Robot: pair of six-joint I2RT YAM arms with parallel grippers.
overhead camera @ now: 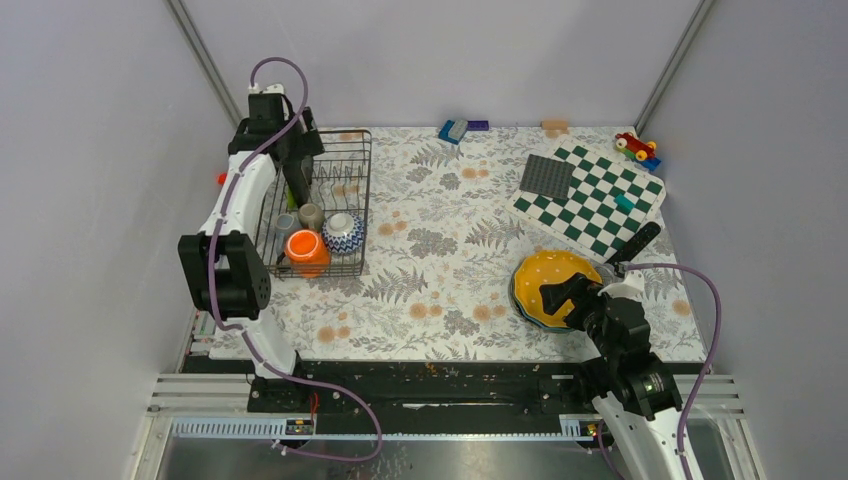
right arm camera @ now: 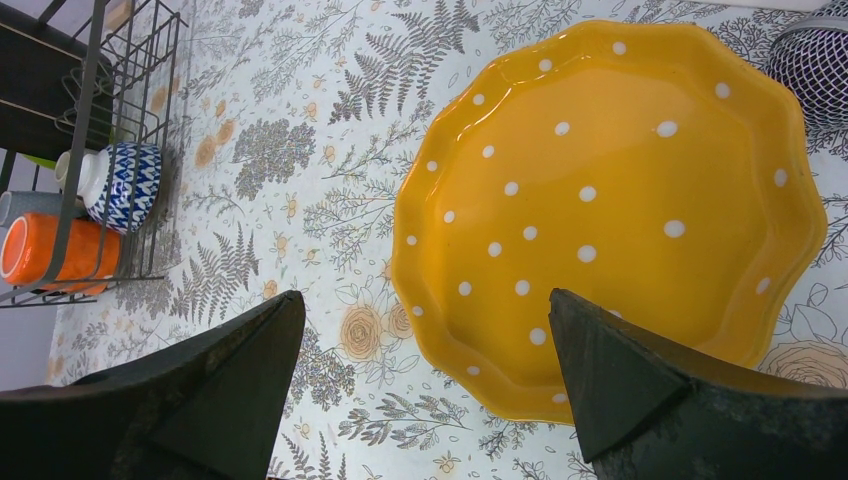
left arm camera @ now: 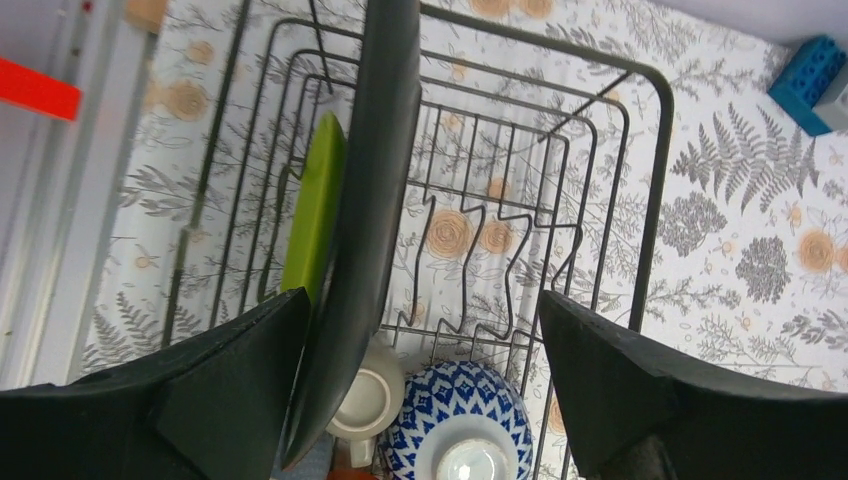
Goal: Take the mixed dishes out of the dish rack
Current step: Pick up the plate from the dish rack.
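Jaws spread, the left gripper (left arm camera: 422, 300) straddles the ten-o'clock black plate (left arm camera: 375, 180) to pinch it; the right gripper (right arm camera: 425, 300) hangs released above the yellow plate (right arm camera: 610, 200).

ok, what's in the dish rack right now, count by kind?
Plates: 2 (black plate, lime-green plate)
Mugs and cups: 3 (orange mug, white mug, grey cup)
Bowls: 1 (blue-patterned bowl)
Total: 6 in the dish rack

Left arm (overhead camera: 235, 200) outstretched, right arm (overhead camera: 622, 325) bent (fingers (left arm camera: 215, 400) spread).
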